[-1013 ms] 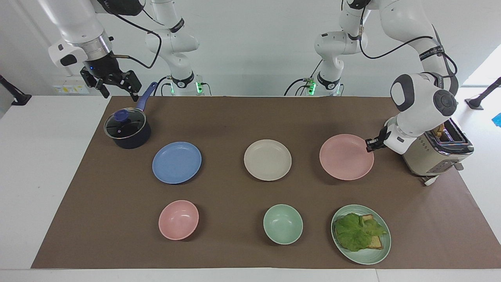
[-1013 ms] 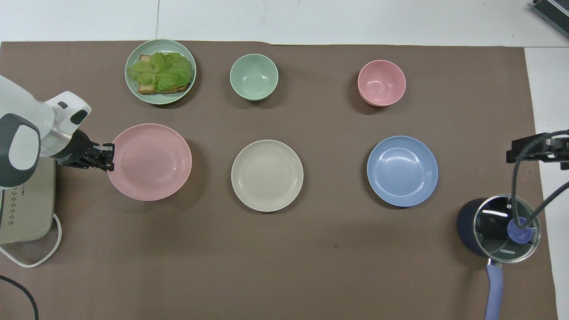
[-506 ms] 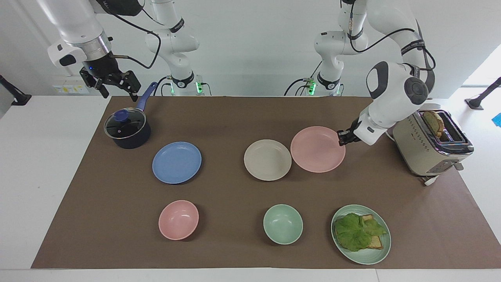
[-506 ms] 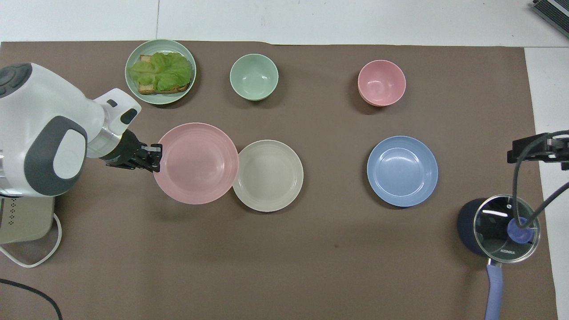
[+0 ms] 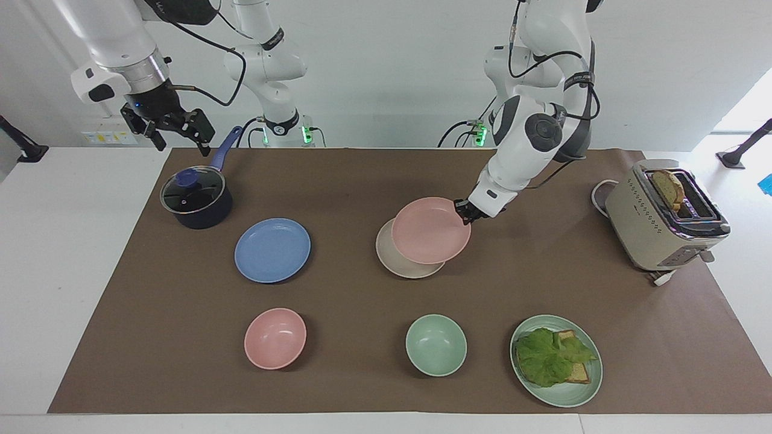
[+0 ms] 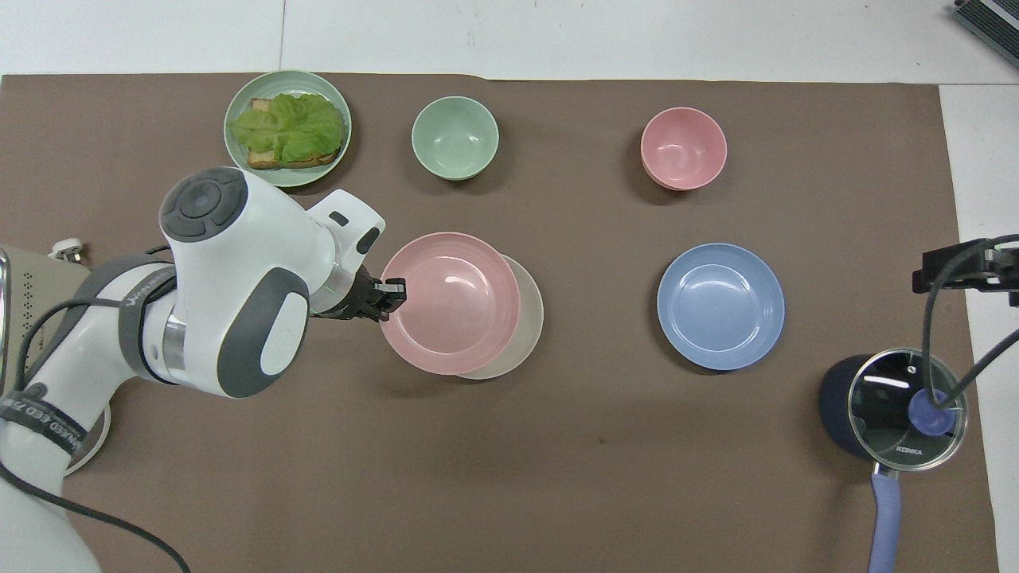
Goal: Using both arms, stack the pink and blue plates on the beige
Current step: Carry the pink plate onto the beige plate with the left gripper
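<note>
My left gripper [image 5: 464, 212] [image 6: 392, 290] is shut on the rim of the pink plate [image 5: 429, 232] [image 6: 450, 306]. It holds the plate raised over the beige plate [image 5: 398, 265] [image 6: 527, 334], covering most of it and sitting a little toward the left arm's end. The blue plate [image 5: 272, 249] [image 6: 720, 306] lies flat on the brown mat toward the right arm's end. My right gripper [image 5: 186, 144] [image 6: 967, 267] waits open and empty in the air by the pot.
A dark pot with a glass lid [image 5: 196, 198] [image 6: 896, 406] stands nearer the robots than the blue plate. A toaster [image 5: 663, 220] stands at the left arm's end. Farther out lie a pink bowl [image 5: 275, 337], a green bowl [image 5: 435, 345] and a green plate [image 5: 579, 395] with lettuce toast.
My left gripper has carried the pink plate from beside the toaster toward the middle, lifting it until it overlaps the beige plate. The right arm has barely moved.
</note>
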`<control>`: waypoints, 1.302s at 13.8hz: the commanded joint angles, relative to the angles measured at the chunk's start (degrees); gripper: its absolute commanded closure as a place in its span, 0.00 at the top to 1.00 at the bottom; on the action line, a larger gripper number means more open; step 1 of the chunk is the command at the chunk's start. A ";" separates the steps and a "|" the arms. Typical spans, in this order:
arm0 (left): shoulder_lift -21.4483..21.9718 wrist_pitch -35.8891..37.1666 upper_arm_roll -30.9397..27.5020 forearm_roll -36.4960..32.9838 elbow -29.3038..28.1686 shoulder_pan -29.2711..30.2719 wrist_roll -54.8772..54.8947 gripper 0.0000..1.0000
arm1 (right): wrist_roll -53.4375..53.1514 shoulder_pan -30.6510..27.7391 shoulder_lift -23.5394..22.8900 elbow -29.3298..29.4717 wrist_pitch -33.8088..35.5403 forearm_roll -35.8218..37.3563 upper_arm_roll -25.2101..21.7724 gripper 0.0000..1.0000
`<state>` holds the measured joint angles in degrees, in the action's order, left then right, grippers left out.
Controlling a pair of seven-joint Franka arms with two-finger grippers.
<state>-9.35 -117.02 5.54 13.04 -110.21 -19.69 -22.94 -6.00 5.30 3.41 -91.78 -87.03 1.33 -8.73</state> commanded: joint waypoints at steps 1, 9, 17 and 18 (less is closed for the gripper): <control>-0.85 -4.53 -0.97 1.20 -2.11 -2.46 -1.85 0.00 | 0.90 -0.55 1.69 -1.91 -0.34 -0.37 0.12 1.00; -2.43 -11.21 -0.97 1.90 -5.28 -4.66 -1.93 0.00 | 0.90 -0.64 1.95 -2.44 -0.42 -0.37 0.12 1.00; -2.34 -9.99 -1.06 1.90 -5.19 -4.92 -1.50 1.00 | 0.99 -0.03 1.07 -10.77 -11.48 -0.45 0.21 1.00; -2.43 -9.99 -1.23 1.72 -4.75 -4.83 -1.50 1.00 | 1.07 -0.03 0.90 -12.97 -13.85 -0.45 0.21 1.00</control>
<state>-12.20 -126.55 5.46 13.70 -114.55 -23.45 -24.66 -6.00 5.42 3.50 -99.90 -96.71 1.30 -8.63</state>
